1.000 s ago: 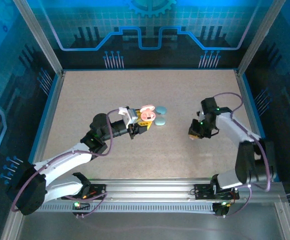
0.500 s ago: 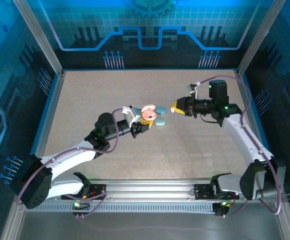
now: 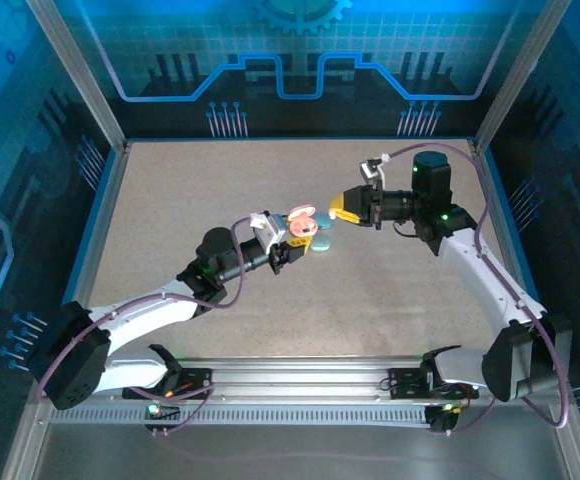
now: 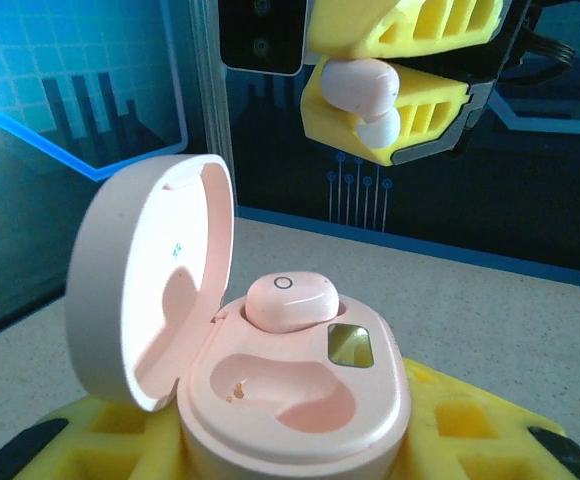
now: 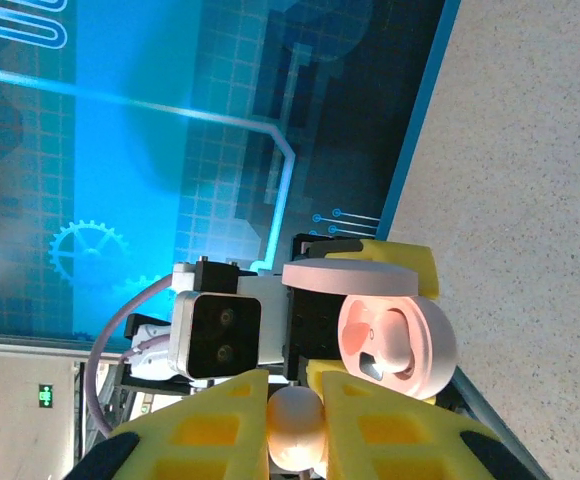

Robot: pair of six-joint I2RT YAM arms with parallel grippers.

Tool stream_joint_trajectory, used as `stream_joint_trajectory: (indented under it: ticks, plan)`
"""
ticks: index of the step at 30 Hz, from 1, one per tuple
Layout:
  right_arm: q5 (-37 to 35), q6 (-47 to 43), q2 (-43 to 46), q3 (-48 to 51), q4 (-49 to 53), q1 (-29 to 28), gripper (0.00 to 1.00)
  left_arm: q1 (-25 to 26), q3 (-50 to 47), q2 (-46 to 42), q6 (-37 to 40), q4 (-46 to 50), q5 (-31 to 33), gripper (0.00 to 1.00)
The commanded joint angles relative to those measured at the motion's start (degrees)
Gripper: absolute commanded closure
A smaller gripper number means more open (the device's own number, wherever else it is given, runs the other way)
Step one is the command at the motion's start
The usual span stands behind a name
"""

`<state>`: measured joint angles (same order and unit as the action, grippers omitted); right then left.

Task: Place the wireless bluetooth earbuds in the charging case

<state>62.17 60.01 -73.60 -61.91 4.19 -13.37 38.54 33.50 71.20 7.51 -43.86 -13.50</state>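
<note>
Near the middle of the bench (image 3: 220, 190), the left gripper (image 3: 288, 245) has its jaws closed on the pink case (image 4: 270, 400), which is raised with its lid open. One earbud (image 4: 290, 300) is seated and the other socket (image 4: 270, 375) is empty. Just beyond and above, the right gripper (image 3: 342, 212) pinches the second earbud (image 4: 355, 85) between its jaws. Insertion is in hand. The next move, I judge, calls for lining it up and lowering it squarely into the empty socket.

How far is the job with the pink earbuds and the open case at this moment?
Done: one earbud sits in its socket of the open pink case, which the left gripper holds. In hand: the right gripper pinches the second earbud close to the case, not yet in it. Left: lower it into the empty socket and release.
</note>
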Motion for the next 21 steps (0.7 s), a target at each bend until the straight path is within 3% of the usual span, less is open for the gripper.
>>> stream_joint_trajectory:
  ticks: [1, 4, 11, 14, 21]
  plan:
    - [0.0, -3.6, 0.5, -4.1, 3.4, -1.8, 0.81, 0.7, 1.6, 0.5, 1.8, -4.0, 1.8, 0.68]
    - [-2.2, -10.5, -0.1, -7.7, 11.1, -4.0, 0.81, 0.9, 1.5, 0.8, 2.1, -4.9, 1.7, 0.68]
    - [-6.8, -14.7, -0.8, -10.0, 15.2, -6.9, 0.82, 1.4, 1.7, 1.7, 2.0, -6.4, 1.9, 0.68]
    - [-11.0, -19.2, -1.3, -12.4, 20.7, -8.6, 0.81, 1.8, 1.7, 2.1, 1.9, -7.1, 2.2, 0.68]
    - [-20.7, -23.3, -0.8, -13.5, 23.6, -13.6, 0.82, 2.3, 2.0, 2.9, 1.3, -7.9, 2.8, 0.68]
